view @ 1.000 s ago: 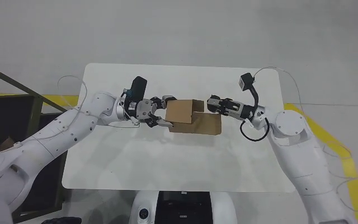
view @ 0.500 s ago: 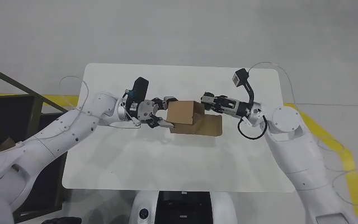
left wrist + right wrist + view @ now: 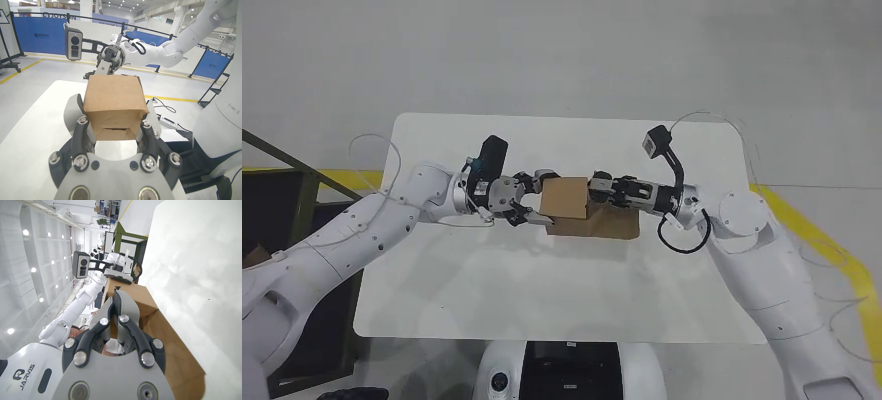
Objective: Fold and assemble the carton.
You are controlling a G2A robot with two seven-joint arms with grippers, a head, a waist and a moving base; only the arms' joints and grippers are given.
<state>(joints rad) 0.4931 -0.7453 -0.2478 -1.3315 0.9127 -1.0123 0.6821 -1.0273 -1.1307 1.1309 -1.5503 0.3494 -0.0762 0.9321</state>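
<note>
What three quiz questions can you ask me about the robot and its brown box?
1. True or false: the left claw grips the carton from two sides.
2. Pick one: the right claw is A) at the carton's end across from the left claw, B) far away from the carton, C) underneath the carton.
3. Fill in: the carton is over a white ____.
Key: 1 true; 2 A; 3 table.
</note>
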